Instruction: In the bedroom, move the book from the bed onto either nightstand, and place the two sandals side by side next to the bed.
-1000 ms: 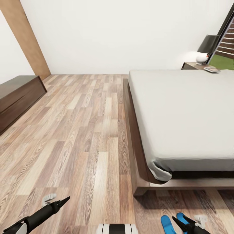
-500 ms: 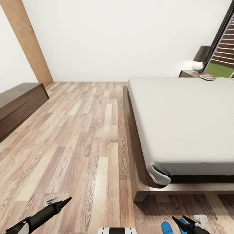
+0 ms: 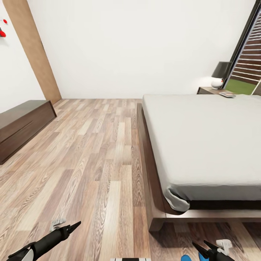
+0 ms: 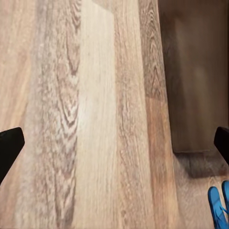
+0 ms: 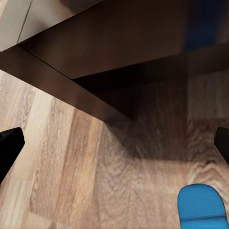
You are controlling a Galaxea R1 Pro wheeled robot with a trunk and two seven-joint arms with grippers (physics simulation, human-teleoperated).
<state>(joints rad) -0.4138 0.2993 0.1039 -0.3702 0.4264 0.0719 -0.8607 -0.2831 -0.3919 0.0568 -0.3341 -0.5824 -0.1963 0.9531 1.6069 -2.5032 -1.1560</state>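
Both hands, left (image 3: 74, 226) and right (image 3: 203, 248), spread and empty above the floor (image 3: 101, 152); sandals (image 4: 218, 207) by the bed (image 3: 203, 137) corner

Slim black tapered left gripper (image 3: 74, 226) on a black forearm with white cuff; black pointed right gripper (image 3: 203, 248) fingers.

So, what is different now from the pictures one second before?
The head camera has tilted upward, so the whole scene slid down the picture. The sandals are now almost cut off at the bottom edge. Nothing was grasped or released. The bed and the nightstand kept their places; both open grippers, left and right, moved along with the camera.
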